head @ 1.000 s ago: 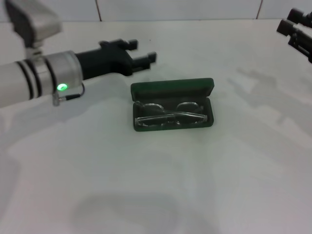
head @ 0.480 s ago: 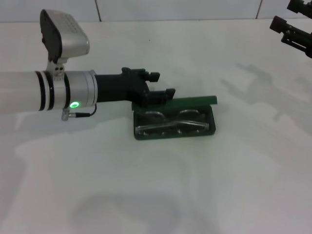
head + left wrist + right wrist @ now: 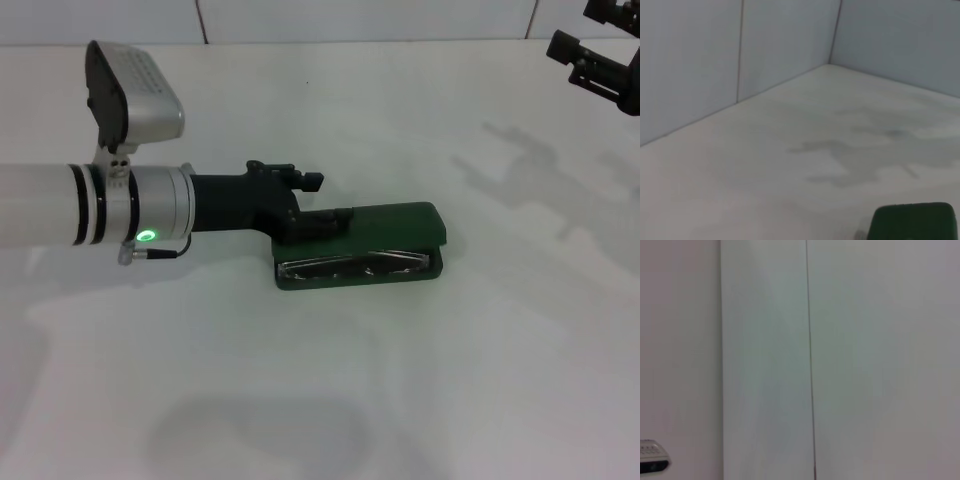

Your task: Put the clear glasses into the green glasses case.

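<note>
Pretty much done: clear glasses lying inside green glasses case mid-worktop, lid nearly down. Left tool spread, pressing lid. Right tool parked far-right corner, can't tell.

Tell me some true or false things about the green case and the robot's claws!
1. The clear glasses lie inside the green glasses case. True.
2. The case's lid stands wide open and upright. False: the lid is tipped far down over the glasses, with only a narrow gap left at the front.
3. The left claw is at the lid's left end. True.
4. The right claw is holding the case. False: it is far off at the table's far right corner, touching nothing.
5. The case is red. False: it is dark green.
</note>
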You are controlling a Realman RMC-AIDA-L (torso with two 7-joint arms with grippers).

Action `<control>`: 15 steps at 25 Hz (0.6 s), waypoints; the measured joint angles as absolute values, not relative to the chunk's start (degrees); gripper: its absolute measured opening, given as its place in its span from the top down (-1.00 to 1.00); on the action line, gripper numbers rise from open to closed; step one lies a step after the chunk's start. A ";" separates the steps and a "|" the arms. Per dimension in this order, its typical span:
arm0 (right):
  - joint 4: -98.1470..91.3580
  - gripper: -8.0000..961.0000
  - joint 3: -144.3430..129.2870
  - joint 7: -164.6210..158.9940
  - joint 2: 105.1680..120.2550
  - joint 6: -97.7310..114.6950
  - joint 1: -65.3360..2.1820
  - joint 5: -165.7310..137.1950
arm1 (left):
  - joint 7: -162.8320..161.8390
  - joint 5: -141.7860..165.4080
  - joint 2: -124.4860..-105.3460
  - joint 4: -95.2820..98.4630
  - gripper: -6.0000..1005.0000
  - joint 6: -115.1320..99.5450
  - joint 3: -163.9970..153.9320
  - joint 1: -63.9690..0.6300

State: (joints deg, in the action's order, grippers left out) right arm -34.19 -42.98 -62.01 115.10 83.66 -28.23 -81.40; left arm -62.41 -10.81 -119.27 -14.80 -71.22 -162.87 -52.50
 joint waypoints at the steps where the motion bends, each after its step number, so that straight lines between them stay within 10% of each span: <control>1: -34.21 -0.46 -43.44 -61.95 115.11 83.20 -28.27 -81.40 | -62.19 -10.55 -119.27 -14.75 -0.39 -71.22 -162.87 -52.46; 8: -34.60 -0.47 -49.19 -61.66 114.57 82.88 -28.99 -81.38 | -57.27 -16.99 -118.87 -14.69 -0.39 -79.87 -162.86 -50.74; 15: -34.09 -0.46 -60.14 -62.64 110.64 94.25 -32.78 -81.69 | -49.98 -26.35 -116.67 -14.82 -0.39 -101.48 -162.85 -46.61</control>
State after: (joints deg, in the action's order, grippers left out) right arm -34.09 -60.14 -62.64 110.64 94.25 -32.78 -81.69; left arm -49.98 -26.35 -116.67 -14.82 -101.48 -162.85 -46.61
